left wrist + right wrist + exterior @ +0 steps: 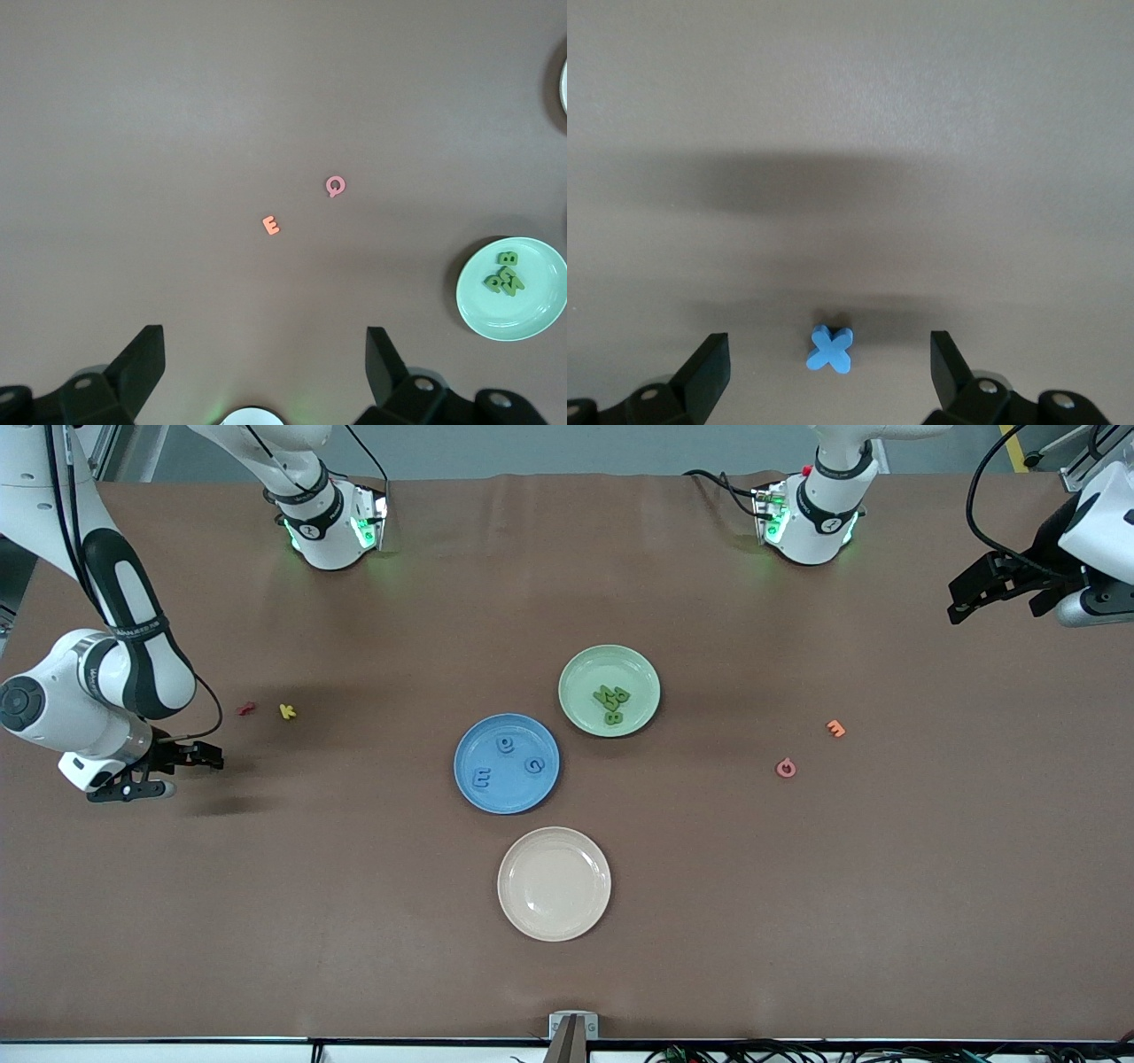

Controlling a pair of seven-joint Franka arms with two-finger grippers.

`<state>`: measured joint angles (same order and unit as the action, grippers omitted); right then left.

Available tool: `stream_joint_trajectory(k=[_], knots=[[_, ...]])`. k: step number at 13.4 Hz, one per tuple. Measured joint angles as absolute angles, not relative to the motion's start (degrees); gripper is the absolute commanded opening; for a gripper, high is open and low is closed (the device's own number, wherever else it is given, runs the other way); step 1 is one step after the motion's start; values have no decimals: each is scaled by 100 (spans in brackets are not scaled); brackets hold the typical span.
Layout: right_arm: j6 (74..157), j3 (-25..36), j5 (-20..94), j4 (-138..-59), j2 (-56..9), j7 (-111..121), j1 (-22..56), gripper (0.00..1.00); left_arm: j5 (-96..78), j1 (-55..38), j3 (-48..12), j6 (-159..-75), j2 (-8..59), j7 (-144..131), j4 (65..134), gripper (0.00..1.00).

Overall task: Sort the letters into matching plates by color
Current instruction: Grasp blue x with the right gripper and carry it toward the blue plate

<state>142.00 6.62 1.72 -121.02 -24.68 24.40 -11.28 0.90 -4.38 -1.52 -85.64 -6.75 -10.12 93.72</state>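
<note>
Blue X: I see the blue X (831,350) only in the right wrist view, low centre of frame, flat on the table between my right fingers. I judge it the last blue letter unsorted.
Blue plate: the blue plate (506,763) sits mid-frame in the front view with three blue letters (507,760) on it.
Green plate: the green plate (609,690) is just up and right of the blue one, almost touching it, with the green letters (612,703) heaped together on it; I count about four, so green looks done.
Right gripper: the right gripper (182,766), at the frame's left edge, has its jaws wide apart and empty, lined up over the X for a pick, I think.
Left gripper: the left gripper (997,589), upper right of frame, is spread open, empty and waiting.
Leftovers: the red letter (245,709), yellow letter (286,710), orange letter (834,728) and pink letter (785,767) lie loose; the beige plate (554,883) sits empty at lower centre.
</note>
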Motion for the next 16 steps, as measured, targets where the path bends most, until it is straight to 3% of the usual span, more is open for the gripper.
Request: stream_joint_trajectory(k=[7,16], knots=[[14332,660,171,-12196,-2682,2440,-1149,74,90,-438,-151,-8564,-674,-1012,9374,100],[14383,677,144,-12186,-2750,2441,-1179,28,90,-445,-153,-8564,-675,-1012,9378,100]])
